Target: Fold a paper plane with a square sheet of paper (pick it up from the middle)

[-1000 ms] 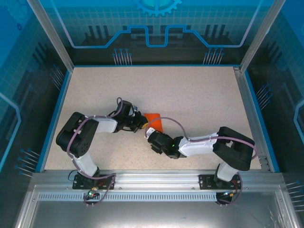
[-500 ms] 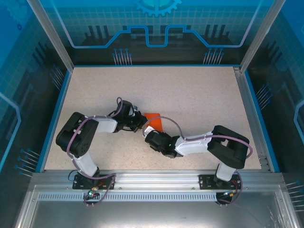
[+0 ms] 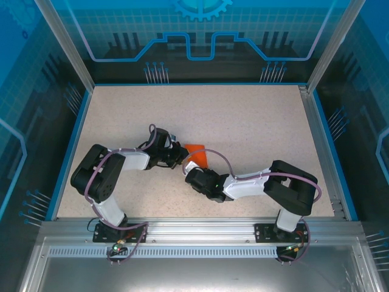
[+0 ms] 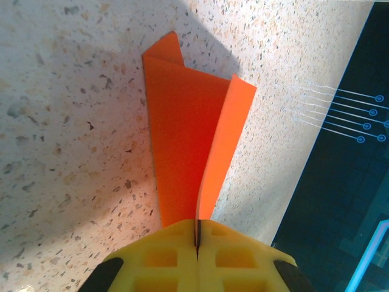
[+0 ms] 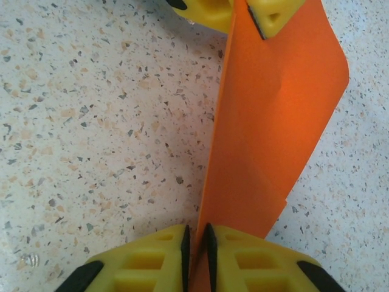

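Note:
The square sheet of paper (image 3: 197,156) is bright orange and creased into a folded, pointed shape, standing partly on edge on the speckled table. My left gripper (image 4: 197,230) is shut on one narrow end of the sheet of paper (image 4: 185,140), whose two flaps fan out ahead. My right gripper (image 5: 197,243) is closing on the opposite end of the paper (image 5: 273,121), its pads drawn close with the paper's edge between them. The left gripper's yellow fingers (image 5: 267,13) show at the far end in the right wrist view. From above, the left gripper (image 3: 180,156) and the right gripper (image 3: 192,172) meet at the paper.
The speckled table (image 3: 255,121) is bordered by a blue rim and metal frame posts (image 3: 313,97). A dark blue wall panel (image 4: 340,182) lies beyond the table's edge in the left wrist view. Both arms' forearms lie low across the near middle of the table.
The right arm has drawn in toward the left, its elbow and gripper shifting slightly leftward at the paper. The left arm and the paper have hardly moved.

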You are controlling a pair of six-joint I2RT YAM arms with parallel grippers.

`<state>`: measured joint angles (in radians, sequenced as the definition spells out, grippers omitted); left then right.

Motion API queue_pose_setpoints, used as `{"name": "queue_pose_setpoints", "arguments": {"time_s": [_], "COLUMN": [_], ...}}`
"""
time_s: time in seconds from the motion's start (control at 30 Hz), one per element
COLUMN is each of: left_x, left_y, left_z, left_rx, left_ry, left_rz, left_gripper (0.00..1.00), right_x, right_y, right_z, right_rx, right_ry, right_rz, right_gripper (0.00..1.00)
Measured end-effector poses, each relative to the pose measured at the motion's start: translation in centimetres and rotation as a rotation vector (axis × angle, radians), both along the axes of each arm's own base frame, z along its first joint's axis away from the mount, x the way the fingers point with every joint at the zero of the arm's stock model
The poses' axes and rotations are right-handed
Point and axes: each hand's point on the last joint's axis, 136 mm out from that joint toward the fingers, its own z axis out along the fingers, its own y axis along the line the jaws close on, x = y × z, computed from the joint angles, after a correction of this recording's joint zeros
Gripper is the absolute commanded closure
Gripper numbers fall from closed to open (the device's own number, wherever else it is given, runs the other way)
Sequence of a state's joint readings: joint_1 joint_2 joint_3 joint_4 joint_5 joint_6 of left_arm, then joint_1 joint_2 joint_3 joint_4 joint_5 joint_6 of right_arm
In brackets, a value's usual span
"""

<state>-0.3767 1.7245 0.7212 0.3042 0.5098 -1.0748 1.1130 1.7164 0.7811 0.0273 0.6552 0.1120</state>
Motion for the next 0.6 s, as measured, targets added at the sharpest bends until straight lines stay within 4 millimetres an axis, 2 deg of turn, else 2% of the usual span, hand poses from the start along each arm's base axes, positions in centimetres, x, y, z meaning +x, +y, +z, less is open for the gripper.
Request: {"name": "queue_pose_setpoints", "arguments": {"time_s": [0.23,0.3,0.37,0.5,0.6], "left_x": [-0.13,-0.18,-0.23,-0.36,-0.43], "left_y": [0.05,0.08,0.18,0.57,0.88], "left_z": [-0.11,-0.03,0.07,0.37,0.49], "left_rx": [0.004,0.006,0.011,0.032,0.054], "left_ry": [0.006,0.005,0.005,0.003,-0.005], "left_rz": [-0.001,-0.003,0.0,0.01,0.014], "left_gripper": [0.8,0.67,0.59,0.39,0.33], "right_x": [0.02,-0.02,-0.05,0.27,0.3], "right_y": [0.0,0.05,0.19,0.19,0.2], "right_z": [-0.02,-0.08,-0.2,-0.37,-0.36], "right_rx": [0.005,0.008,0.018,0.058,0.103], "right_ry": [0.002,0.008,0.022,0.06,0.095], "right_rz": [-0.006,-0.002,0.004,0.012,0.025], "right_gripper": [0.97,0.98,1.0,1.0,1.0]}}
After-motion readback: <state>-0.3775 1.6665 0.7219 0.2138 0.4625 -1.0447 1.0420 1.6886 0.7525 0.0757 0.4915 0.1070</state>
